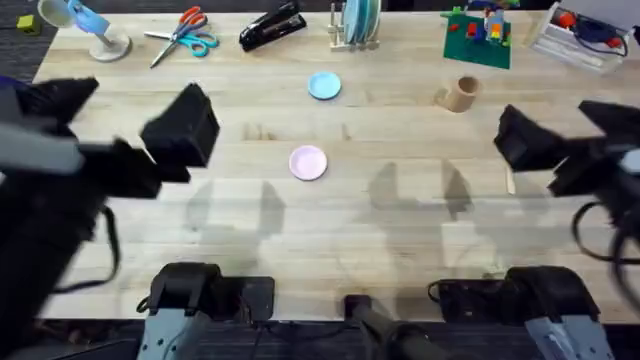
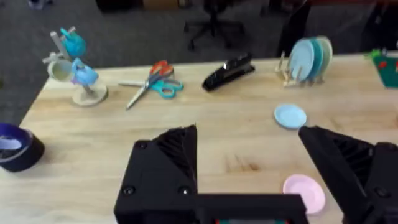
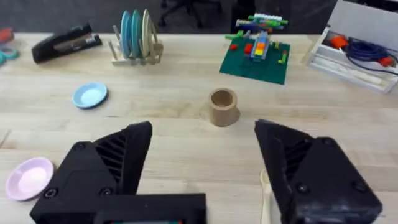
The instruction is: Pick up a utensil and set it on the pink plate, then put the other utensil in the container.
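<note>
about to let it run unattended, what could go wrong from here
1. The wooden utensil lies flat, pale on the pale table, right beside one finger of the open right gripper; a grasp could miss.
2. The light blue plate resembles the pink plate; possible mix-up.
3. The container is small; a dropped utensil might tip it.

The pink plate [image 1: 308,162] lies mid-table; the container [image 1: 461,93] stands far right, the blue plate [image 1: 324,86] beyond.

The plate [image 1: 308,162] lies on the tabletop [image 1: 400,250], right of the left claw [image 1: 180,125]. The cup [image 1: 460,93] stands beyond the right claw [image 1: 560,140], to its left.
</note>
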